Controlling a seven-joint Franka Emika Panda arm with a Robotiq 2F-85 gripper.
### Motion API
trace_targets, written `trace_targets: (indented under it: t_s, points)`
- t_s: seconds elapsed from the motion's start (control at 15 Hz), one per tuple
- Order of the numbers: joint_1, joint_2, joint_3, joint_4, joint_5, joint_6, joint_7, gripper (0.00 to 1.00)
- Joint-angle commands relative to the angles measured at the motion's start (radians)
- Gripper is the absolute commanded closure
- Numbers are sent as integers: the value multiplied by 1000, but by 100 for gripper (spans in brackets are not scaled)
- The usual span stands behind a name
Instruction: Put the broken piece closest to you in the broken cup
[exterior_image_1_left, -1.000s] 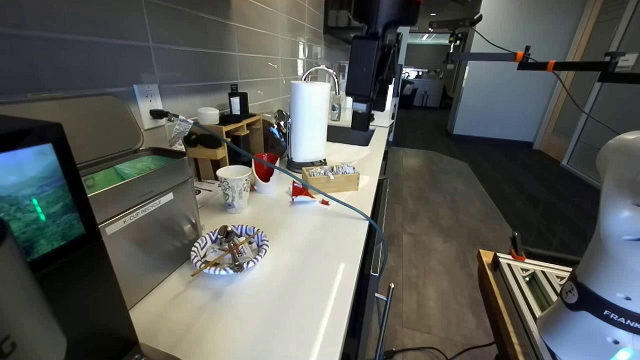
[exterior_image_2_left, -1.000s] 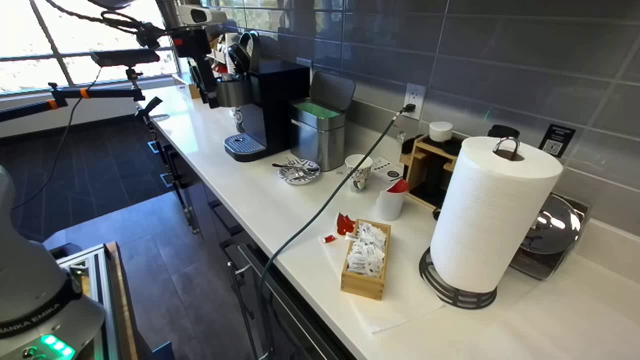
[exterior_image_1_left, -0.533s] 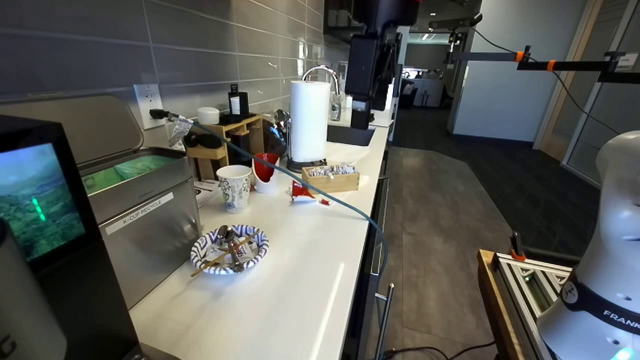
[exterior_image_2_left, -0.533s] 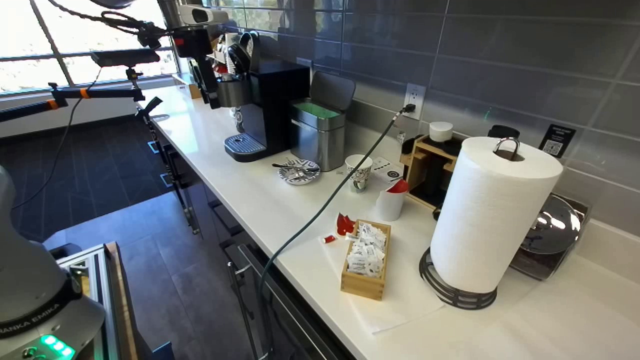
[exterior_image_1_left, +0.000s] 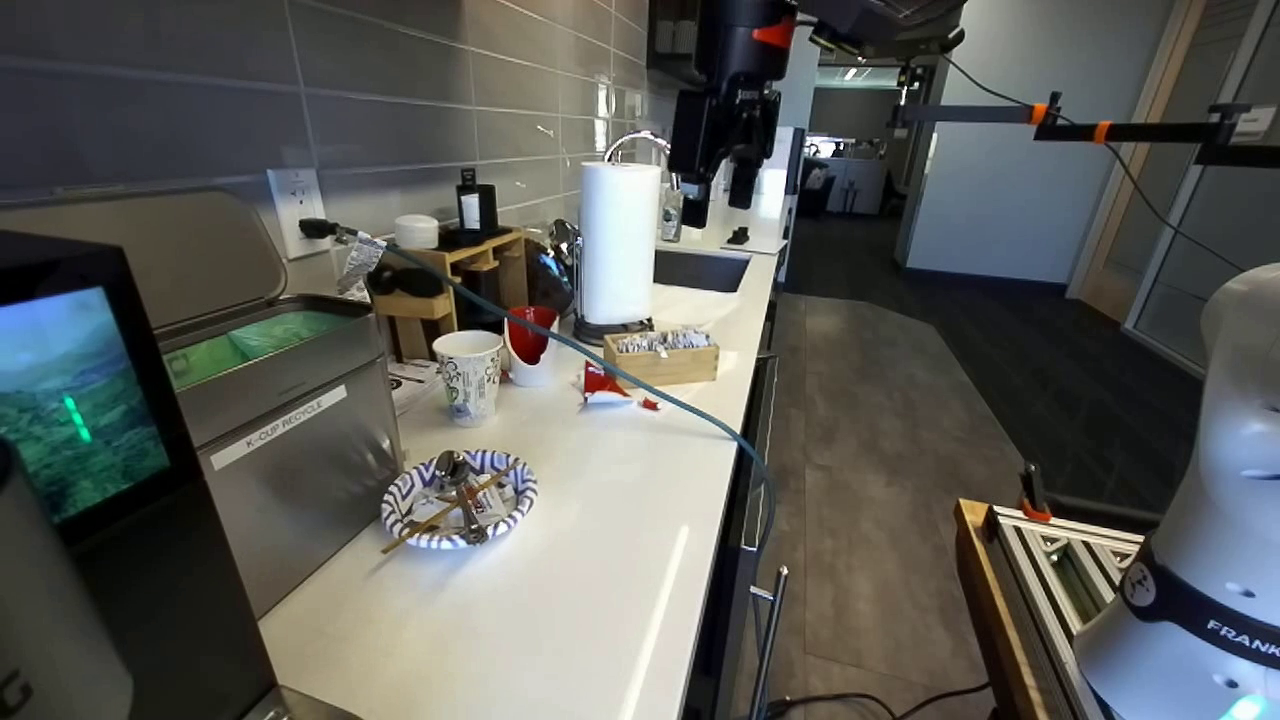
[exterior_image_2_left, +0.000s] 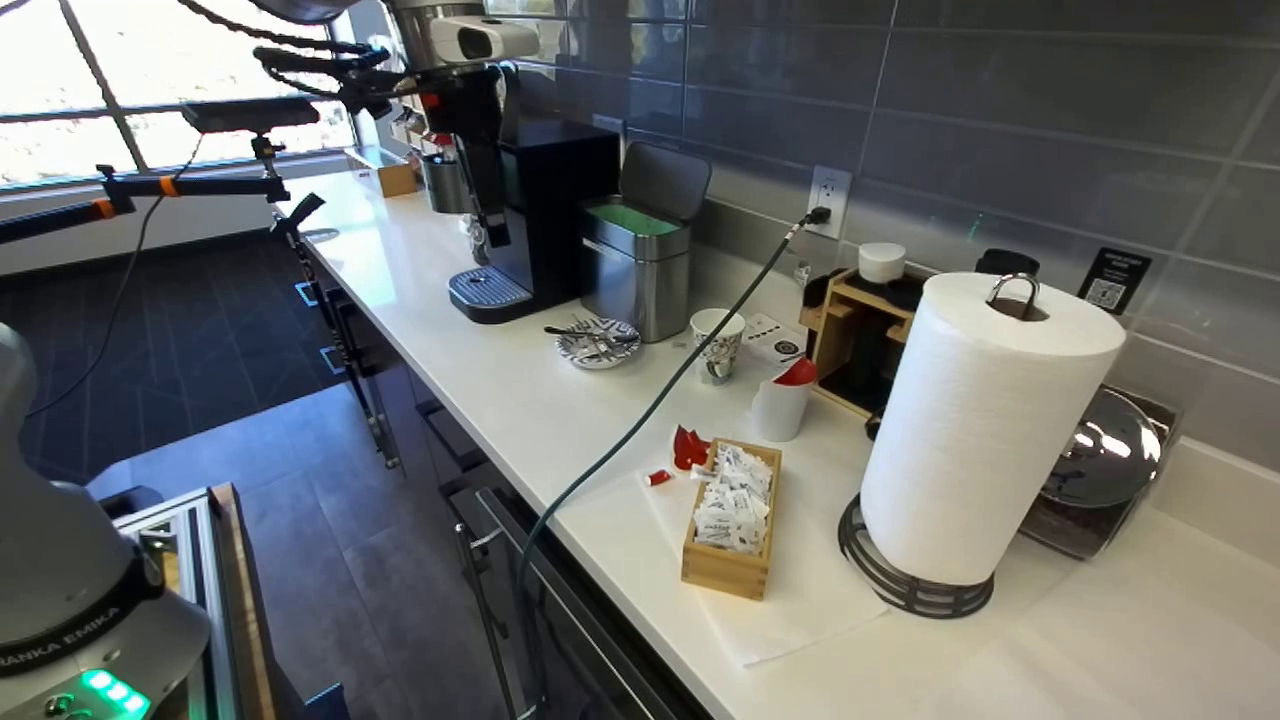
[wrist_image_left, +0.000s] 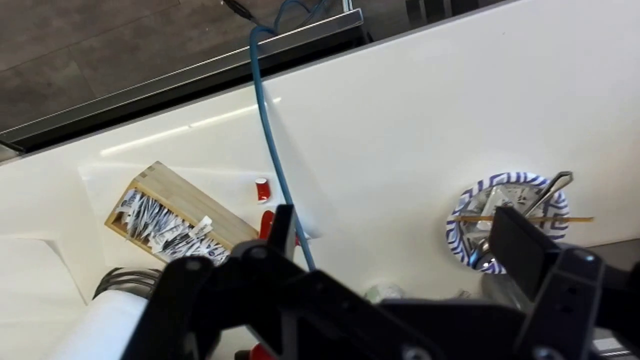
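Observation:
The broken piece, a tiny red shard (exterior_image_1_left: 649, 404), lies on the counter by the wooden box in both exterior views (exterior_image_2_left: 657, 478). In the wrist view the shard (wrist_image_left: 262, 190) is at left, beside the blue cable. A larger red fragment (exterior_image_2_left: 690, 448) lies near it, partly hidden by my finger in the wrist view. The broken cup (exterior_image_2_left: 783, 405), white outside and red inside with a jagged rim, stands upright behind them; it also shows in an exterior view (exterior_image_1_left: 531, 365). My gripper (exterior_image_1_left: 720, 205) is open and empty, high above the counter; its fingers are wide apart in the wrist view (wrist_image_left: 395, 222).
A blue cable (wrist_image_left: 270, 135) hangs across the counter close to the shards. A wooden box (exterior_image_1_left: 670, 370) of packets, a paper towel roll (exterior_image_2_left: 985, 440), a patterned paper cup (exterior_image_1_left: 470, 385), a patterned bowl (exterior_image_1_left: 400, 505) with spoons and a metal bin (exterior_image_1_left: 310, 470) stand around.
My gripper has moved over the counter toward the wall and turned, so both fingers now show apart in an exterior view. The shards and the cup have not moved.

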Motion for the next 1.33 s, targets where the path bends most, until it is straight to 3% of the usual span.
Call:
trace_targets:
  t_s: [0.0,0.6,1.13,1.27]
  points:
    - [-37,92,-56,36,-31,34,-32,0]
    - [-100,252,-153,-4,56,117,168,0]
    - [-98,276,-168,7,66,92,158,0]
    - [-112,306,-192,-1,120,151,138,0]
